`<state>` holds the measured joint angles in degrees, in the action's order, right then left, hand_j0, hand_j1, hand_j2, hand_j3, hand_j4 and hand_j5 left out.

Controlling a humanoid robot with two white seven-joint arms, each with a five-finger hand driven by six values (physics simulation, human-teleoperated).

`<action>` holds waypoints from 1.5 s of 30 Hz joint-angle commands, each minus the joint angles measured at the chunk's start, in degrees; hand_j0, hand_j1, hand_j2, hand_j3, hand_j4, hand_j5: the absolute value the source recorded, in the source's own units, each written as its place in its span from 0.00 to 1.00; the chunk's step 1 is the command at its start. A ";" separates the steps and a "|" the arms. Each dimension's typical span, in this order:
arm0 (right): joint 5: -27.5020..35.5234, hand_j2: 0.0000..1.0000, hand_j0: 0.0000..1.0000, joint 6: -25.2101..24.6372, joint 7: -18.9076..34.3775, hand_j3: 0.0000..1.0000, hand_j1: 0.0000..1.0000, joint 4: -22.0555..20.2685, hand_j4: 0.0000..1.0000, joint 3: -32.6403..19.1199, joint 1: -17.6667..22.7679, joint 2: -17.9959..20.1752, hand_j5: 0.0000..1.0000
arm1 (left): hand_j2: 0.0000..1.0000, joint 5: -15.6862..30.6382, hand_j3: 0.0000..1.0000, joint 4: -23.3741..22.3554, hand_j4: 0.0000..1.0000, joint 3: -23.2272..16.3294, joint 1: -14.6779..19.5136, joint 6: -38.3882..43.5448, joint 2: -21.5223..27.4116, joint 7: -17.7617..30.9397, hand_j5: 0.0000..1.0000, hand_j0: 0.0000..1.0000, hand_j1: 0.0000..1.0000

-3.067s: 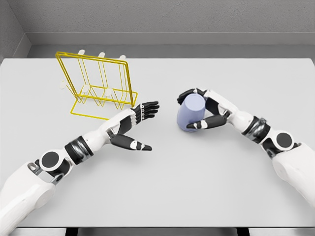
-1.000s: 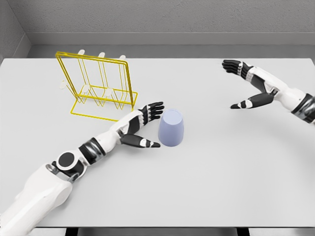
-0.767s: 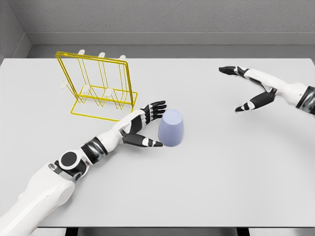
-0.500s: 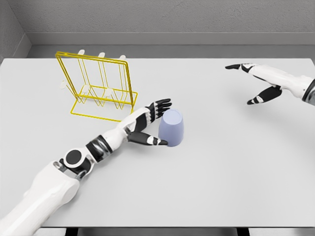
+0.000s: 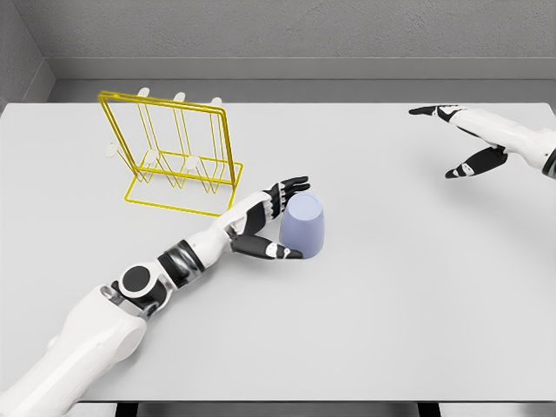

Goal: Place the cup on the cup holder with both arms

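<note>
**Cup on surface, left hand cupped at its side**

Cup [image 5: 302,225]: pale lavender, standing upside down, wide rim on the grey surface [image 5: 365,313], narrow closed end up. It sits near the middle of the surface, a little right of centre, in front of and to the right of the rack.

Left hand [image 5: 266,221]: reaches in from the lower left, forearm lying low over the surface. Fingers [image 5: 291,185] spread and curve around the cup's upper left side; the thumb [image 5: 280,252] points at the cup's lower left edge. Fingertips look to be touching or just beside the cup wall; cannot tell whether there is real contact. The hand is apart, not clamped, and the cup rests on the surface.

Rack [image 5: 170,155]: yellow wire frame, upright, on the left rear part of the surface, with pale pegs rising along its top and more inside the frame. Its base corner lies near the left forearm, apart from it. Nothing hangs on the pegs in view.

Right hand [image 5: 460,139]: far right rear, well apart from the cup, held above the surface. Fingers stretched out flat toward the left, thumb dropped below them, apart and holding nothing. Its arm leaves the picture at the right edge.

Grey wall runs behind the surface.
</note>
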<state>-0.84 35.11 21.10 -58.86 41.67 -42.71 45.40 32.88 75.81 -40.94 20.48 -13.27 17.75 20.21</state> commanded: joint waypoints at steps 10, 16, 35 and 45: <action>0.48 1.00 1.00 -0.11 0.00 1.00 1.00 0.24 1.00 -0.54 -0.26 0.04 1.00 | 1.00 -0.45 1.00 0.04 1.00 -0.02 0.00 0.00 -0.79 0.01 1.00 1.00 1.00; 0.48 1.00 1.00 -0.11 0.00 1.00 1.00 0.33 1.00 -0.89 -0.09 0.30 1.00 | 0.94 -0.54 0.94 0.04 0.94 -0.10 0.09 -0.09 -0.88 0.01 0.94 0.94 0.94; 0.48 1.00 1.00 -0.11 0.08 1.00 1.00 0.33 1.00 -0.89 0.26 0.57 1.00 | 0.49 -0.36 0.49 0.30 0.49 -0.10 0.00 -0.18 -1.40 0.27 0.49 0.49 0.49; 0.48 1.00 1.00 -0.11 0.00 1.00 1.00 0.33 1.00 -0.89 0.09 0.65 1.00 | 0.49 0.16 0.49 1.00 0.49 0.16 -0.44 -0.18 -0.79 0.62 0.49 0.49 0.49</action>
<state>-0.77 35.10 21.14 -58.51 40.85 -42.63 45.89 32.69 76.67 -40.85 20.04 -13.45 16.77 20.81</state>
